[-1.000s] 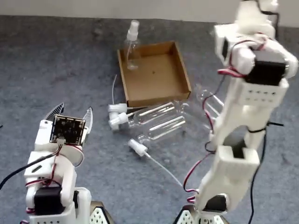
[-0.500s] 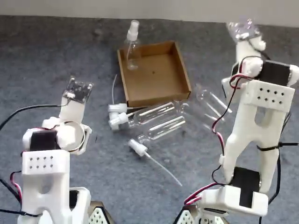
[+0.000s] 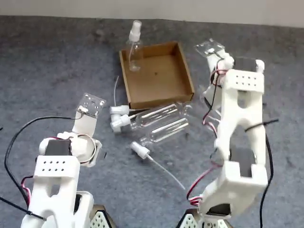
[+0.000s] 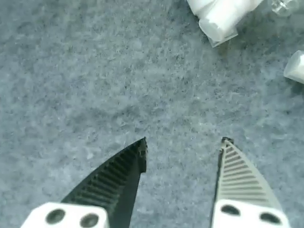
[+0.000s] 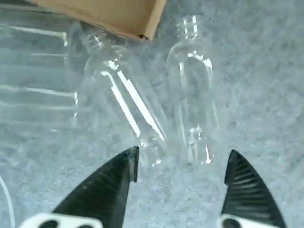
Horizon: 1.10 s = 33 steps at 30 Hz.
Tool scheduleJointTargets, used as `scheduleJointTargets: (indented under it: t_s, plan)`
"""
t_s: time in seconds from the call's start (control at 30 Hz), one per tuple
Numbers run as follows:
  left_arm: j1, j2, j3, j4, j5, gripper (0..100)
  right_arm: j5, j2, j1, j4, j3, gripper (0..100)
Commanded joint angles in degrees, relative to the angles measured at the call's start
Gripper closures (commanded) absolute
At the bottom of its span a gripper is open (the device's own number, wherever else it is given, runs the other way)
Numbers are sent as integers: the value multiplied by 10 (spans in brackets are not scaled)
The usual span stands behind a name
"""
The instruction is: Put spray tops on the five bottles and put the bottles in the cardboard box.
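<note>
Bottles (image 5: 192, 90), four uncapped, lying on grey felt surface (image 3: 57, 61) by cardboard box (image 3: 161, 76), pale wall (image 3: 71, 7) behind. Just ahead of right hand (image 5: 183, 152), spread wide. Left hand (image 4: 184, 140) also wide, near spray tops (image 4: 218, 14).

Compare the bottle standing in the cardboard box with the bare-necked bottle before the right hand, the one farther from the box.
The boxed bottle stands upright; the loose bottle lies on its side. The boxed bottle wears a spray top; the loose bottle's threaded neck is bare. Both are clear.
</note>
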Motion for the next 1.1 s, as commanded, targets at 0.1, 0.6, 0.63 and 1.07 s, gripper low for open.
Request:
scheduleJointTargets:
  t_s: [0.1,0.6,0.63,1.07]
  plan:
    - [12,-12,6,-19,8,811,7,88,-15,-7,-125,745]
    - [12,-12,9,-27,8,811,7,272,12,-11,-233,749]
    - [12,-12,9,-27,8,811,7,280,18,-11,-233,749]
    - [12,-15,17,-28,8,811,7,298,167,48,-245,995]
